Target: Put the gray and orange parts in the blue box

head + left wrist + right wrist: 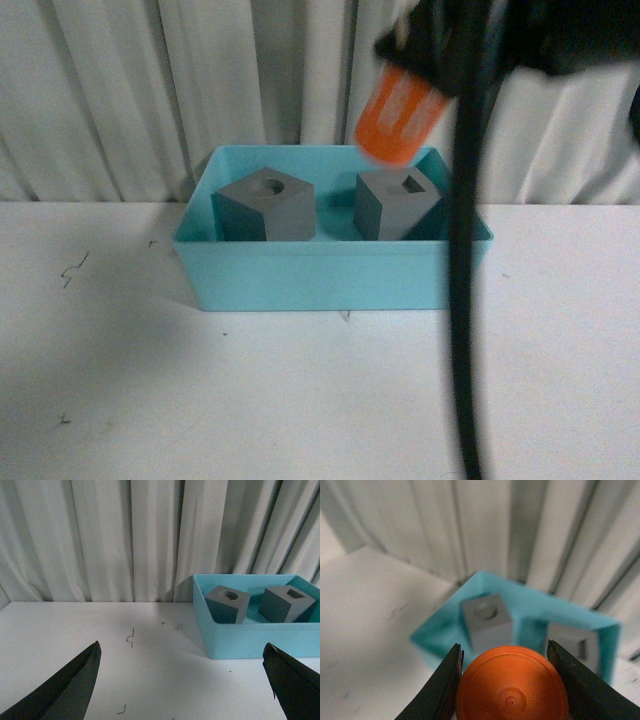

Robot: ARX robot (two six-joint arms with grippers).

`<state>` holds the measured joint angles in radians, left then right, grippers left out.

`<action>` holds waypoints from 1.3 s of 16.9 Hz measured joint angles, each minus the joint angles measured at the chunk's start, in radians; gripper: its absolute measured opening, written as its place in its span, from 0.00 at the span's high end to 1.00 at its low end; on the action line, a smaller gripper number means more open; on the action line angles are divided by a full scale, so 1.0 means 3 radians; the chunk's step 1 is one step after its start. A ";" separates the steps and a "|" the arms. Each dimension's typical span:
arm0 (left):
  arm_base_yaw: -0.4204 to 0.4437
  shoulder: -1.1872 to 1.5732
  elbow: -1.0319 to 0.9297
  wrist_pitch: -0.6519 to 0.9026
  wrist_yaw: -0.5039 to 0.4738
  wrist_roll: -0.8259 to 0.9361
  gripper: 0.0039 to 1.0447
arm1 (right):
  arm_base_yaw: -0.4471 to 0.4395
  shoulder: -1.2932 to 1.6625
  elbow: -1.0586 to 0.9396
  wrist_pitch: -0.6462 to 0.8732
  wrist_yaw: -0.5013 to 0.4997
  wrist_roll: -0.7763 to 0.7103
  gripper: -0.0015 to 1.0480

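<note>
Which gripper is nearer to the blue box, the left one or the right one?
The right. The right gripper holds the orange cylinder above the blue box. The left gripper is open over the table, off to the box's side.

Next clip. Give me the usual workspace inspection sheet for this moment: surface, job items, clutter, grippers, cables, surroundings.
Surface: white table, with a few small dark scuff marks.
Job's things: blue box on the table near the curtain; gray cube with round recess and gray cube with rectangular recess both inside it, apart; orange cylinder held in the air above the box's far side.
Clutter: nothing seen.
Grippers: right gripper jaws closed on the orange cylinder; left gripper jaws wide apart and empty, high over bare table.
Cables: one black cable hanging across the front view.
Surroundings: pleated white curtain behind the table.
</note>
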<state>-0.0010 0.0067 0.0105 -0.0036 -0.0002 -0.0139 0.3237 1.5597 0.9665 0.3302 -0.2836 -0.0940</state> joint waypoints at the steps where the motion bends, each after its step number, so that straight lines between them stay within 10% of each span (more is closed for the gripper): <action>1: 0.0000 0.0000 0.0000 0.0001 0.0001 0.0000 0.06 | -0.0172 0.0093 0.0324 0.0009 0.0062 0.0004 0.55; 22: 0.0000 0.0000 0.0000 0.0000 0.0000 0.0000 0.06 | 0.0214 0.2883 0.2780 -0.1041 0.0748 0.0474 0.55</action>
<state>-0.0010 0.0067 0.0105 -0.0036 -0.0002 -0.0139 0.3878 2.4245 1.8004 0.0177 -0.0593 0.0483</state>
